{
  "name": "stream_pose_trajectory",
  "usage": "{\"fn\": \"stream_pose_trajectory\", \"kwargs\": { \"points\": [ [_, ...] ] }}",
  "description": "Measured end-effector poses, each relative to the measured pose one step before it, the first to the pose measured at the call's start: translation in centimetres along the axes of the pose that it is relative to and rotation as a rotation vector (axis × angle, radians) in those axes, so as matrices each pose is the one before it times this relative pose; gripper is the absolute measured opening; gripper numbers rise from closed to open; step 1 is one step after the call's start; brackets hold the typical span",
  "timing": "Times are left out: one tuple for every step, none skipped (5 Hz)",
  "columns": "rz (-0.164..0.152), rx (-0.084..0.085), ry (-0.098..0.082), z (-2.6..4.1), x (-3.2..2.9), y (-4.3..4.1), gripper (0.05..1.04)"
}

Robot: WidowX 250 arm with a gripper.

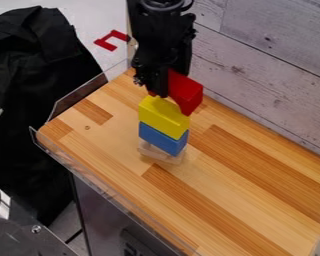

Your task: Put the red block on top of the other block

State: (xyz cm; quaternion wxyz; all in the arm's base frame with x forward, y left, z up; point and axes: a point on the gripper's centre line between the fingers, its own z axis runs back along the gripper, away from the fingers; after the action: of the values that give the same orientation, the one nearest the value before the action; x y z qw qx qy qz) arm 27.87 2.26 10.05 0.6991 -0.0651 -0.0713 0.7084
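Camera view, claw (pixel 164 89): is gripping tilted red block (pixel 187 93), upper centre.
Yellow block (pixel 163 117): is sitting on blue block (pixel 163 138), centre.

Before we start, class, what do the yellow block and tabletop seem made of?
Yellow block: smooth, evenly coloured; perhaps painted wood, though plastic is possible, since no grain shows.
Tabletop: wood, smooth finish, judging by its light and darker strips with streaky grain.
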Motion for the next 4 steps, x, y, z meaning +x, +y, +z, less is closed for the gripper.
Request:
{"fn": "stream_pose_trajectory", "kwargs": {
  "points": [
    [0.005, 0.0314, -0.0091, 0.177, 0.327, 0.571, 0.566],
    [0.0115, 0.0092, 0.0007, 0.0, 0.178, 0.161, 0.566],
    [0.0107, 0.0, 0.0, 0.0, 0.0, 0.0, 0.566],
    [0.0123, -0.0092, -0.0005, -0.094, 0.004, -0.081, 0.566]
  ]
}}
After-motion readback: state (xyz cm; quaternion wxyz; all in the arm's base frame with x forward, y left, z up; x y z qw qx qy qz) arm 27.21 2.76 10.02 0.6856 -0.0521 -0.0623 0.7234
